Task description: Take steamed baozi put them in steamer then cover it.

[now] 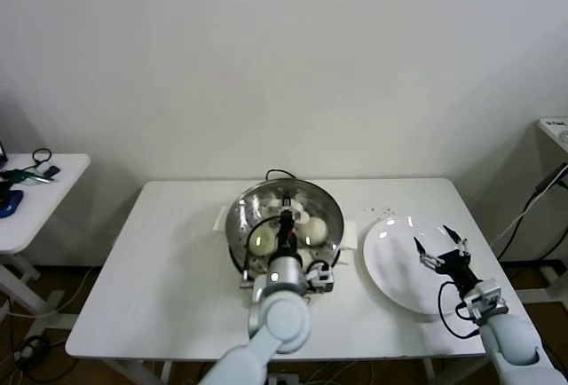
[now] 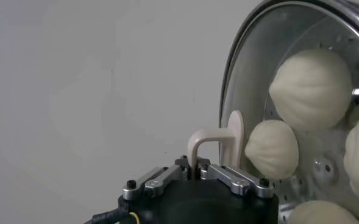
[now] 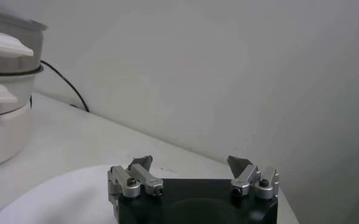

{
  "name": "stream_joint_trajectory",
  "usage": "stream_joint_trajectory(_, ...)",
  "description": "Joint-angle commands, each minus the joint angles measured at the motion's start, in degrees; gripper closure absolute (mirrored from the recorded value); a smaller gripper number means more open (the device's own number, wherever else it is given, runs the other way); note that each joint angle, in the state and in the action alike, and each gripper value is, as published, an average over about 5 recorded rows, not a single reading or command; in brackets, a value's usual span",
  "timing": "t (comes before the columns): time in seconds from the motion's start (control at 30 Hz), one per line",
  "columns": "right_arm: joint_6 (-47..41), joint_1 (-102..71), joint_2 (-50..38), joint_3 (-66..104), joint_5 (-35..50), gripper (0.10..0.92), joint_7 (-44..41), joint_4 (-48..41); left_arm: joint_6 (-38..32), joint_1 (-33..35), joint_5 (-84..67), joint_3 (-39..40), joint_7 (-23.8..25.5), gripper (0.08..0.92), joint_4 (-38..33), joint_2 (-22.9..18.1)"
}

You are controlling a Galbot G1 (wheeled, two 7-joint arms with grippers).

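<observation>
The steamer (image 1: 238, 216) stands mid-table on its cream base. Several cream-white baozi (image 1: 261, 243) lie on its perforated tray. The clear glass cover (image 2: 252, 79) sits over the pot's mouth, and the baozi (image 2: 313, 88) show through the glass. My left gripper (image 1: 288, 218) hangs over the pot's centre. In the left wrist view that gripper (image 2: 195, 165) is shut on the cover's cream handle (image 2: 206, 141). My right gripper (image 1: 437, 245) hovers open over the white plate (image 1: 390, 270) to the right, and nothing is between its fingers (image 3: 144, 164).
The plate (image 3: 57, 195) is bare. A black cable (image 1: 280, 174) runs behind the steamer (image 3: 8, 55). A small side table (image 1: 53, 194) with cables stands at the far left, and another white surface (image 1: 555, 128) at the far right. The white table (image 1: 177, 270) is bare on the left.
</observation>
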Motion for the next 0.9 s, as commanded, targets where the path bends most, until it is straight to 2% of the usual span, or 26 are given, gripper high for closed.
stream_joint_trajectory(0.03,0.0,0.0,0.1,0.1,-0.2,0.203,-0.1,0.1,2.7,-0.2,-1.0,0.0,-0.1,0.85,0.0,-0.1)
stream_joint_trajectory(0.13,0.0,0.0,0.2,0.1,-0.2,0.203,-0.2,0.2,2.8,-0.4,-2.0,-0.1,-0.2,0.838,-0.6,0.2)
stream_joint_trajectory(0.23,-0.2,0.0,0.2,0.2,-0.2,0.203,-0.5,0.2,2.8,-0.6,-2.9,-0.1,-0.2,0.776,-1.7,1.0)
stream_joint_trajectory(0.53,-1.9,-0.3,0.3,0.6,0.4,0.203,-1.0,0.7,2.8,0.6,-5.1,-0.2,1.3,0.516,-8.6,4.9)
stream_joint_trajectory(0.9,-2.1,-0.1,0.4,0.8,0.2,0.203,-1.1,0.5,2.8,6.6,-10.8,-2.5,1.1,0.211,-18.2,8.9)
